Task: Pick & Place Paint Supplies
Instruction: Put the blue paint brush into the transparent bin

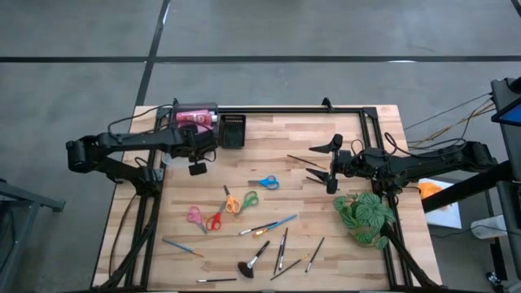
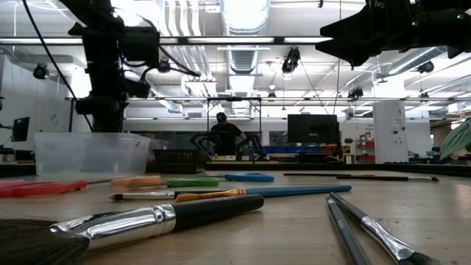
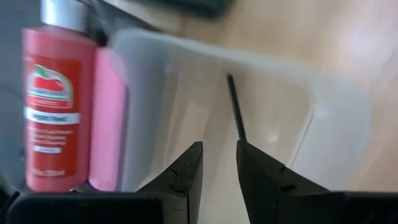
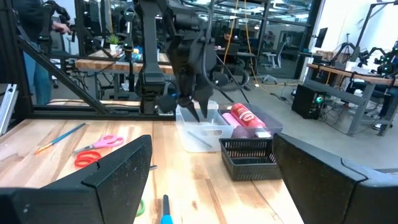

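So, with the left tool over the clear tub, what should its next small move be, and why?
Probably lift the left tool straight up out of the clear tub. Its fingers stand slightly apart and empty, and a thin black brush lies loose in the tub, apparently released. More brushes and scissors wait on the table.

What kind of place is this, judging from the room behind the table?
Probably a robotics lab or workshop: more workbenches, a monitor, ceiling strip lights and a person working in the background.

Overhead looks straight down, low camera skims level — both share the table (image 1: 326, 220).
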You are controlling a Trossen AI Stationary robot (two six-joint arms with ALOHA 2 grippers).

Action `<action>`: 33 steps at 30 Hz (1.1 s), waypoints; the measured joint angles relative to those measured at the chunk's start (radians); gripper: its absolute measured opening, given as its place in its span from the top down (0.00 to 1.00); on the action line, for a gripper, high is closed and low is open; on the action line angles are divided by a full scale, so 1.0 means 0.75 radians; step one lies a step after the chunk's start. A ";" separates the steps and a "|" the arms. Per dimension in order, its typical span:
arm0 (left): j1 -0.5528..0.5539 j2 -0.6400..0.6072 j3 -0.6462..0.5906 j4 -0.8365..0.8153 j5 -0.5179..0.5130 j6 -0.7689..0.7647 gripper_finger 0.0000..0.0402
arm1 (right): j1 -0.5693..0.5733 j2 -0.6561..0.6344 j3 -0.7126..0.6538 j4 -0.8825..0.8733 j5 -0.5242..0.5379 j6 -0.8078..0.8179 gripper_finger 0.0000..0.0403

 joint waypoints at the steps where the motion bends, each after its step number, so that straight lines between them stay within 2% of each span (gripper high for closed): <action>1: 0.000 -0.001 0.024 -0.002 0.003 -0.035 0.76 | 0.000 0.000 0.000 -0.001 0.000 0.000 0.18; 6: 0.000 -0.001 0.139 -0.046 0.015 -0.296 0.76 | 0.000 0.000 0.000 0.000 0.000 0.000 0.18; 9: 0.000 -0.002 0.195 -0.075 0.071 -0.451 0.76 | 0.000 0.000 0.000 0.000 0.000 0.000 0.18; 14: -0.001 -0.002 0.239 -0.111 0.272 -0.690 0.76 | 0.000 0.000 0.000 0.000 0.000 0.000 0.18; 19: -0.060 -0.002 0.216 -0.160 0.472 -0.779 0.76 | 0.000 0.000 0.000 0.000 0.000 0.000 0.18; 26: -0.364 -0.001 0.189 -0.158 0.498 -0.923 0.76 | 0.000 0.000 0.000 0.000 0.000 0.000 0.18; 33: -0.768 0.002 0.189 -0.143 0.452 -1.273 0.76 | 0.000 -0.001 0.000 -0.001 0.000 0.000 0.18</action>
